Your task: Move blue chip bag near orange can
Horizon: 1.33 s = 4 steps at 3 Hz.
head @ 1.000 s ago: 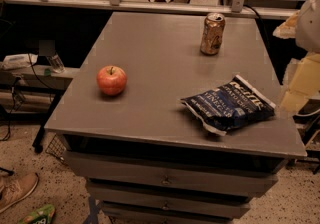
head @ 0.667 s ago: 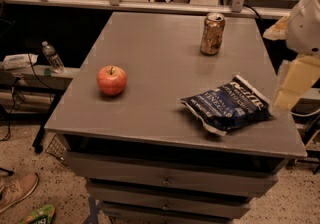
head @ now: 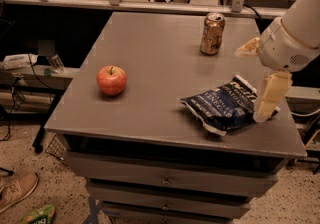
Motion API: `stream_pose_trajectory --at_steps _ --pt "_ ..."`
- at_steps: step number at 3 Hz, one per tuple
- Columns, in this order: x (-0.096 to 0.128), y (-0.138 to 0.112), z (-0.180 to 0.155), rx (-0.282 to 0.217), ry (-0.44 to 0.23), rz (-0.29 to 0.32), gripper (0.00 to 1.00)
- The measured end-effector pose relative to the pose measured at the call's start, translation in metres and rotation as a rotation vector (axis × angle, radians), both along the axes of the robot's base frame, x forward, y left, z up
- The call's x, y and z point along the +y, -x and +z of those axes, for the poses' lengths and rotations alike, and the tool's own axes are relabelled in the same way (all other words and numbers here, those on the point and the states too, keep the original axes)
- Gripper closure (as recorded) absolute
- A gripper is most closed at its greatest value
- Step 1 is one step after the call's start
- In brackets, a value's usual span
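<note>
One jaw of the wide-open gripper (head: 250, 85) overlaps the blue chip bag (head: 220, 108) at right.

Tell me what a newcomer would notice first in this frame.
The pincer hangs at the right side of the table, over the right end of the blue chip bag lying near the front edge. The orange can stands upright behind it toward the far edge, and a red apple sits alone on the left.
</note>
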State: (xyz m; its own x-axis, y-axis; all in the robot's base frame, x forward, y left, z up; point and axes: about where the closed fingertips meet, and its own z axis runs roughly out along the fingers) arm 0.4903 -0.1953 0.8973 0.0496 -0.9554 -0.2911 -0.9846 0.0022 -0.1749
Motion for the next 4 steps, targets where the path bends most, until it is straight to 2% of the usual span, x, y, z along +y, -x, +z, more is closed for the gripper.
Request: stream_pose_trajectory --at_steps 2,3,4 --pt "0.018 0.0 -0.042 0.09 -0.006 0.144 0.0" --pt "0.026 -0.001 -0.053 0.113 -0.014 0.175 0.18" --pt "0.025 -0.007 -0.054 0.117 -0.022 0.161 0.41"
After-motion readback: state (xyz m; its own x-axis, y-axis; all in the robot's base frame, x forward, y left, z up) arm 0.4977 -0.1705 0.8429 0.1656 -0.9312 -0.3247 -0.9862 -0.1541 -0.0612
